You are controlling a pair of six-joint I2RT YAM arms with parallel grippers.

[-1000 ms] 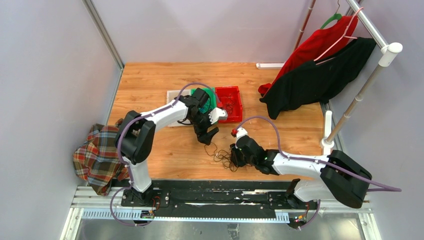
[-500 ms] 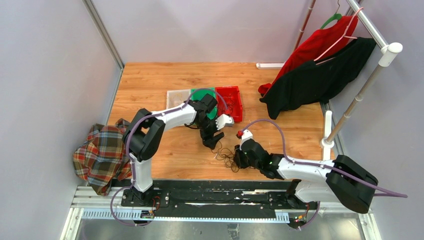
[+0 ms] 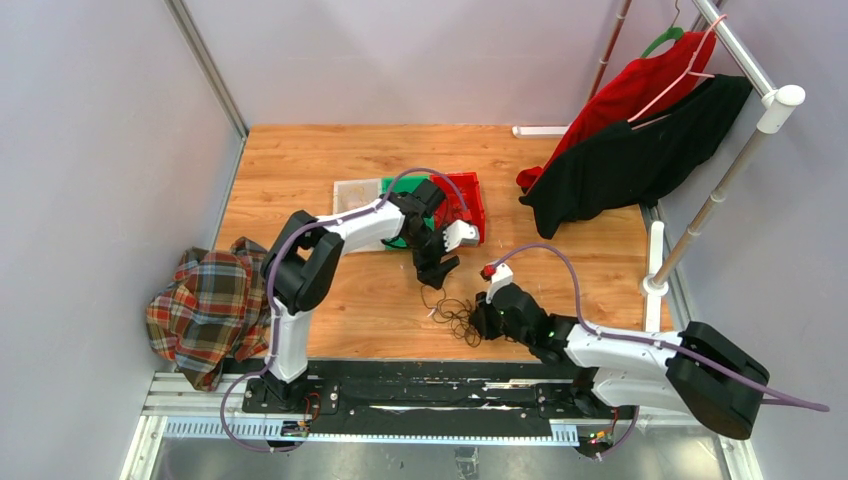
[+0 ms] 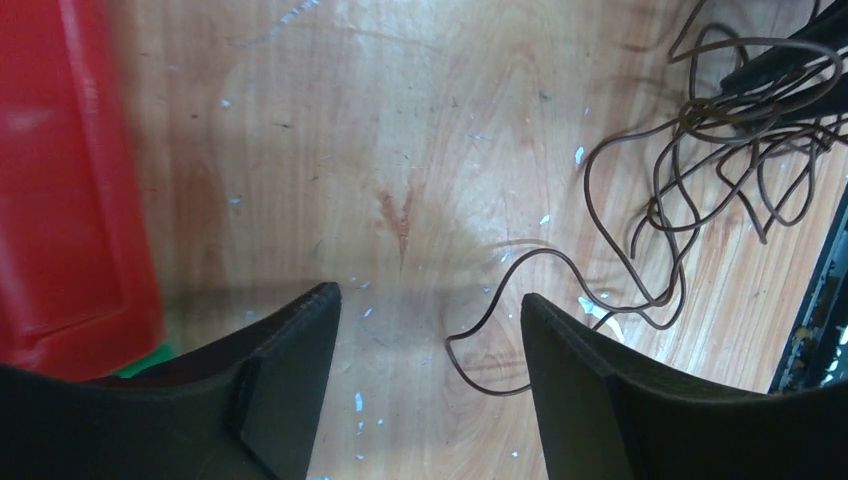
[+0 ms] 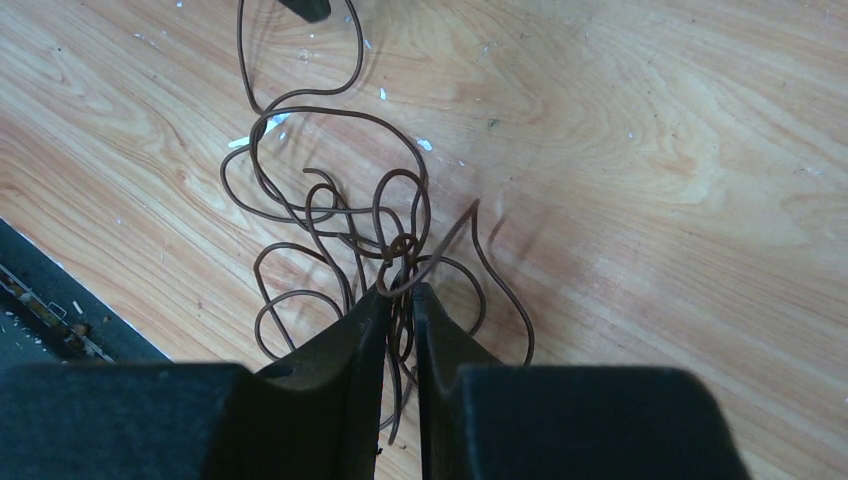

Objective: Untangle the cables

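1. The thin, dark-brown, thread-like cables (image 5: 398,243) lie in one loose knot of loops on the pale wooden worktop (image 3: 370,300), right at the fingertips of the right hand (image 5: 400,292).
2. That hand is narrow, pinching strands at the knot's centre.
3. The left hand (image 4: 430,300) stands wide and empty, with a loose wire end under its gap.
4. We judge that we are anchoring the knot. Next, the left hand should close on that end and draw it gently away.
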